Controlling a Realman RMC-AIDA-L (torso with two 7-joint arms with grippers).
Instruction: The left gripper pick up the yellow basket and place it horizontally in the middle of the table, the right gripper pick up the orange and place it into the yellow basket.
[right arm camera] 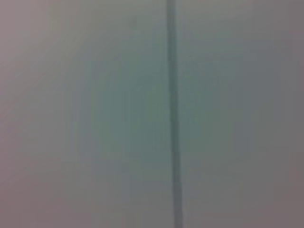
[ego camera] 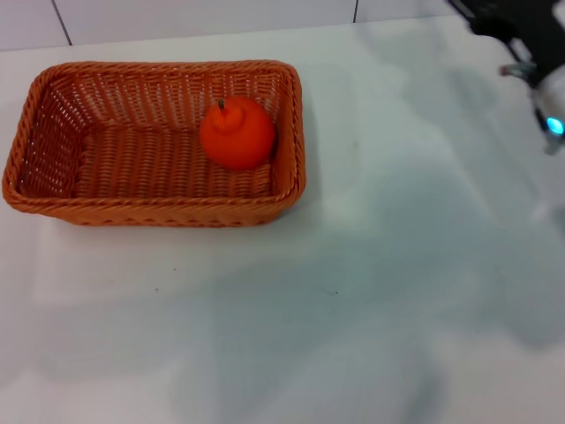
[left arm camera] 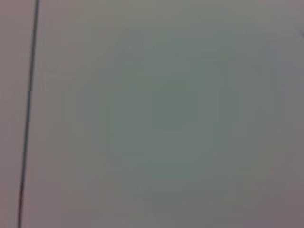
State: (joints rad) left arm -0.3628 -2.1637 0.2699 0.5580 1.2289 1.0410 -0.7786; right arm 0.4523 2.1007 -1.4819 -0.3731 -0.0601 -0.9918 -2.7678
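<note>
The basket [ego camera: 53, 132], an orange-brown woven tray with a braided rim, lies lengthwise on the white table [ego camera: 353, 291], left of centre in the head view. The orange [ego camera: 237, 134] sits inside it near its right end, stem up. My right gripper [ego camera: 512, 31] is at the far right back corner of the head view, well away from the basket, with its silver-white wrist and blue light [ego camera: 553, 125] below it. It holds nothing that I can see. My left gripper is out of view.
The left wrist view shows only a plain pale surface with a thin dark seam [left arm camera: 28, 114]. The right wrist view shows the same kind of surface and seam [right arm camera: 173, 114]. A white wall edge runs along the back of the table [ego camera: 221, 18].
</note>
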